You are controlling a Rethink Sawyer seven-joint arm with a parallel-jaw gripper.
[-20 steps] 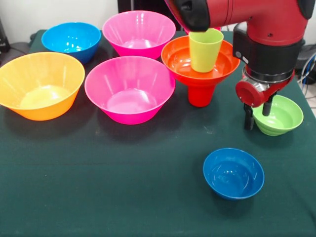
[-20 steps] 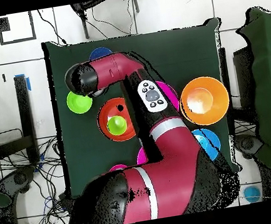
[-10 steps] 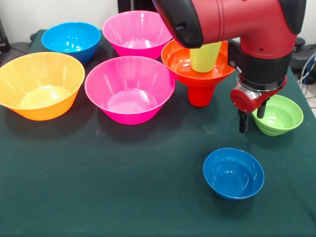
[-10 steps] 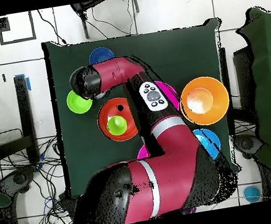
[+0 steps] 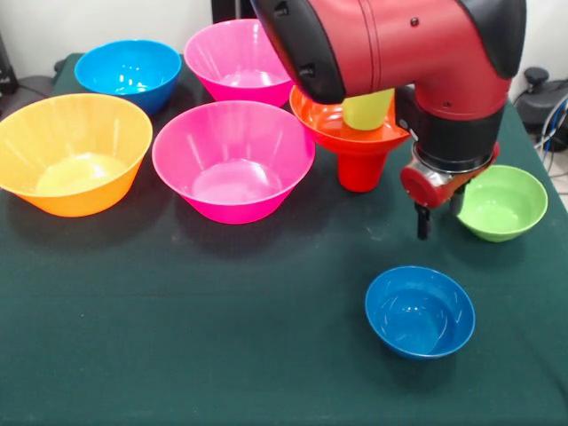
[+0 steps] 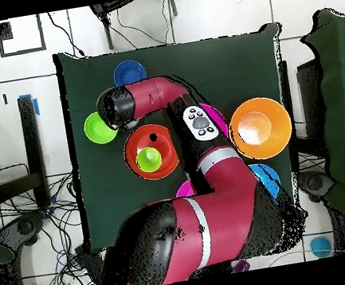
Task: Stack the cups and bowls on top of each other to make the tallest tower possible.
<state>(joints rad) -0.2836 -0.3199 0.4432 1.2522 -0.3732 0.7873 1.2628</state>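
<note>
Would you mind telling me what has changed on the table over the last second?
The hand has come down near the small green bowl and drifted toward the tower, carrying nothing. The green bowl looks nudged slightly aside. The small blue bowl and the other bowls stayed where they were.

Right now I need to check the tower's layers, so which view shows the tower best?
The front view: the tower shows side-on, with the red cup under the red-orange bowl and the lime-green cup inside, partly behind the arm. Overhead shows only nested rings, not height.
</note>
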